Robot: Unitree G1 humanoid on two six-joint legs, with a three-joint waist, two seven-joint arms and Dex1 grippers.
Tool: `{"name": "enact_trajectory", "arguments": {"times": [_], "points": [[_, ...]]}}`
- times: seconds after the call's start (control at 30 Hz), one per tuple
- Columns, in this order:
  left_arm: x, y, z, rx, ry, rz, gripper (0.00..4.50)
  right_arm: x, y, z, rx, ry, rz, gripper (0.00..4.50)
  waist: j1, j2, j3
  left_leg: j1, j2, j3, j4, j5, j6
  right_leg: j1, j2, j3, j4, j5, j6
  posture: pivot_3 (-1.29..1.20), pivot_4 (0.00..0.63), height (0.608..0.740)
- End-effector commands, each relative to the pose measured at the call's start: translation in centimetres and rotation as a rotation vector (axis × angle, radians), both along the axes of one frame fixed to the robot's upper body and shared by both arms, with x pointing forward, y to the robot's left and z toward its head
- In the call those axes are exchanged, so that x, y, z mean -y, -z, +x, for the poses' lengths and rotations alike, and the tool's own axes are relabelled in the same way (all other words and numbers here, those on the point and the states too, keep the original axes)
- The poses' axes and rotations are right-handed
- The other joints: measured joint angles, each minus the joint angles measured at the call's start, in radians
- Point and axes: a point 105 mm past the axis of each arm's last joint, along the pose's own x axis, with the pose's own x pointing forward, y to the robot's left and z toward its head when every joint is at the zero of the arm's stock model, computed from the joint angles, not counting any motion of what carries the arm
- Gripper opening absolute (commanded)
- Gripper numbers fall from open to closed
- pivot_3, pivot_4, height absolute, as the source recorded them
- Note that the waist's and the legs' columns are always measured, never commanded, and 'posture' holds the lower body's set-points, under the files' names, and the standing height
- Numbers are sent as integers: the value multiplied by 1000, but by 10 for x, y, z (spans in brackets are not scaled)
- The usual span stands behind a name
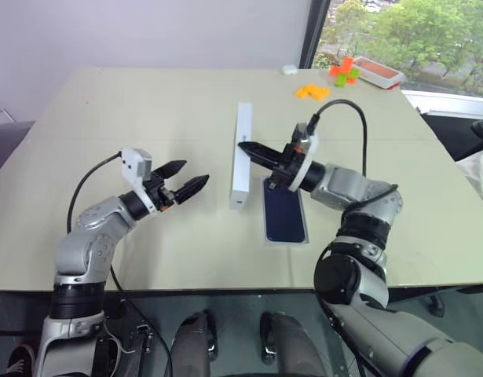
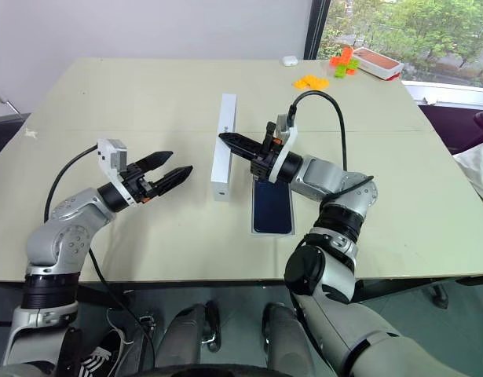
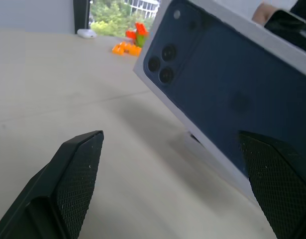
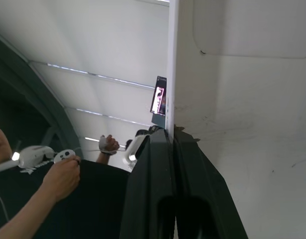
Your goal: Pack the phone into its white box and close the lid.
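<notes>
Phone (image 1: 285, 214): dark navy slab lying flat in the shallow white box (image 1: 266, 228), near the front middle of the pale table (image 1: 147, 118), white rim showing along its left and front edges. Lid (image 1: 241, 155): held in the air, long edge down, just to the left of the box, upright and narrow from above, running front to back; printed dark-blue phone picture with three camera lenses facing the left claw, seen large in the left wrist view (image 3: 227, 94).

Right claw (image 1: 249, 148): pinched shut on the lid's top wall, black fingers pressed together with the thin white wall between them, seen close in the right wrist view (image 4: 170, 144). Reaching leftward over the far end of the phone, a black cable looping up from its wrist.

Left claw (image 1: 190, 181): spread wide and holding nothing, hovering above the table to the left of the lid, well apart from it, fingers pointing toward the printed face.

Far right corner of the table: orange blocks (image 1: 312, 91), a few orange and green pieces (image 1: 345, 72) and a flat red-and-white tray (image 1: 378, 71). Small white earbud case (image 1: 289, 69) by the far edge. Window with green trees beyond.

Right wrist view: a person's hands (image 4: 63, 177) holding white controllers, under a pale ceiling.
</notes>
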Motion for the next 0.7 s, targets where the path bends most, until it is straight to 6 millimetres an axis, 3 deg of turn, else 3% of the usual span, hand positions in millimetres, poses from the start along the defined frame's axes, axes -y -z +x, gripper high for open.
{"name": "enact_trajectory", "arguments": {"times": [0.03,0.2,0.43,0.53,0.7], "points": [[0,-10,-7,38,17,6,4500,2,-2,-8,28,-3,11,32,0,0,0,0,0,0,0,0,0,0,0,0,0,0,0,0,150,740],[4,-1,-9,22,19,29,4500,3,19,-17,-7,-13,-44,32,-1,0,0,0,1,0,-1,0,0,0,0,0,-1,0,0,0,150,740],[21,6,-14,-5,63,24,4500,7,28,-15,-36,27,-77,32,1,0,0,0,1,0,-3,0,0,0,0,0,-3,0,0,0,150,740],[29,10,-15,-36,81,-2,3680,10,28,-14,-38,43,-92,0,0,0,0,0,1,0,-6,0,0,0,0,0,-6,0,0,0,150,740],[42,16,-11,-66,107,-32,1073,12,31,-18,-46,29,-98,0,1,1,0,0,-1,0,-10,1,2,1,1,0,-10,0,1,0,150,740]]}}
